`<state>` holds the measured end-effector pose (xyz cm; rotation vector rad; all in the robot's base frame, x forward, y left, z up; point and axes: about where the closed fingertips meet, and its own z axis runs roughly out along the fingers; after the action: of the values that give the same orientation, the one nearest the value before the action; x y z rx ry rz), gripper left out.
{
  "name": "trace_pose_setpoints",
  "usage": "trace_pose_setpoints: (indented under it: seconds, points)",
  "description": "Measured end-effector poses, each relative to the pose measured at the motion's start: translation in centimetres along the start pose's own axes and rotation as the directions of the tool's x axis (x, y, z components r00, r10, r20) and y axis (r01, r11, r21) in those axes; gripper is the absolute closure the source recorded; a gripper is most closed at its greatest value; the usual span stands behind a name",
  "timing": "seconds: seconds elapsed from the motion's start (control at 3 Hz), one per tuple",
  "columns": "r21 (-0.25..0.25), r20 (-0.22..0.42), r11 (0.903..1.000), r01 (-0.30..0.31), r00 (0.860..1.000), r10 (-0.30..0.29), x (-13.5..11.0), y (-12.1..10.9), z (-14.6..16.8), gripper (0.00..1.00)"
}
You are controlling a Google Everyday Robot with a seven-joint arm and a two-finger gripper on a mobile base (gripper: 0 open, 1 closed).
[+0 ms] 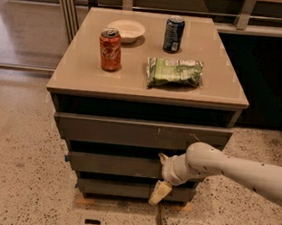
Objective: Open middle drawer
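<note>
Clearly spread wide, the claw (161, 176) hides the right end of the middle drawer (115, 164).

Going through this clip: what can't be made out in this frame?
All in the camera view:
- Whether the gripper, in front of the middle drawer, touches it: its own wrist hides the contact.
- The middle drawer's right end: behind the arm.
- The arm's base: cut off by the right edge.
- The blue can label: too small.
</note>
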<state>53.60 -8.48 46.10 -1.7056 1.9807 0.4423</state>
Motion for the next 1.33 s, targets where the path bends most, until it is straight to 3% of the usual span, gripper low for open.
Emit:
trace_pose_setpoints:
  seconds: [0.33,0.67,1.0,1.33]
  points:
    - [-0.009,-0.036,0.9999,0.008,0.999,-0.008,0.2,-0.6,1.2,0.00]
    - [0.009,-0.091,1.0000,0.003,0.996,-0.002,0.9,-2.8,4.0,0.00]
    - [0.008,-0.091,1.0000,0.003,0.996,-0.002,0.9,-2.8,4.0,0.00]
    - [-0.023,-0.096,0.9997,-0.007,0.995,0.004,1.1,-2.1,4.5,0.00]
